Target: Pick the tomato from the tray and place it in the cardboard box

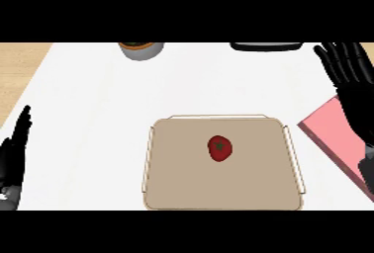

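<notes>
A red tomato [220, 149] with a green stem lies on the tan tray, a little above its middle. The tray lies at the counter's front centre. A pink cardboard box stands to the right of the tray, partly hidden by my right forearm. My right hand [349, 63] is open at the upper right, fingers spread, well away from the tomato and holding nothing. My left hand [13, 154] rests open at the left edge, fingers up.
A grey bowl [140, 49] with something brown inside it stands at the counter's far edge, left of centre. A dark flat object [266, 46] lies at the far edge towards the right. White counter [95, 108] stretches between the tray and the bowl.
</notes>
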You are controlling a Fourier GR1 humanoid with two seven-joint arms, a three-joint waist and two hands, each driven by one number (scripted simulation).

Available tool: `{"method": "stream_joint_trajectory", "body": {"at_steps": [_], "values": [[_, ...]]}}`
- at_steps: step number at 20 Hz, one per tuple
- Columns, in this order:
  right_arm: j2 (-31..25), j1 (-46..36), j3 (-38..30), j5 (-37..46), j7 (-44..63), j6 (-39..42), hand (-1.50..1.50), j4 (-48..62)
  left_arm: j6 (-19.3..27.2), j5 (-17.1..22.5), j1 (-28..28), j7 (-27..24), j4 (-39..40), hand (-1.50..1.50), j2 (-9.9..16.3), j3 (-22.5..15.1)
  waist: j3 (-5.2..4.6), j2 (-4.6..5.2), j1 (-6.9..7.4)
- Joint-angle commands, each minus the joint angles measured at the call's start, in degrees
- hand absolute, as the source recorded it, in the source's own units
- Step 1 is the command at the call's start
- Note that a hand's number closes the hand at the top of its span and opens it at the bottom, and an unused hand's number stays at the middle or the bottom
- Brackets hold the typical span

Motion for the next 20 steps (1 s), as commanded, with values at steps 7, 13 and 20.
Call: {"method": "stream_joint_trajectory", "body": {"at_steps": [7,13,20], "values": [[-5.1,-3.7,5.5,13.0,1.2,1.1,-1.50,9.3,-12.9,15.7,-3.6,4.8,-9.8,0.00,-8.5,-1.0,-2.96,0.17,-0.01],[9.0,3.7,5.6,8.4,-25.7,5.5,-1.50,14.6,-16.9,20.8,-2.1,7.4,-11.9,0.00,-6.8,3.2,-2.38,0.38,-0.95],[-4.3,-3.6,12.6,22.0,-8.8,9.1,-1.50,7.7,-16.8,21.8,-0.9,10.0,-15.5,0.00,-5.5,4.7,-2.69,-0.14,-1.02]]}}
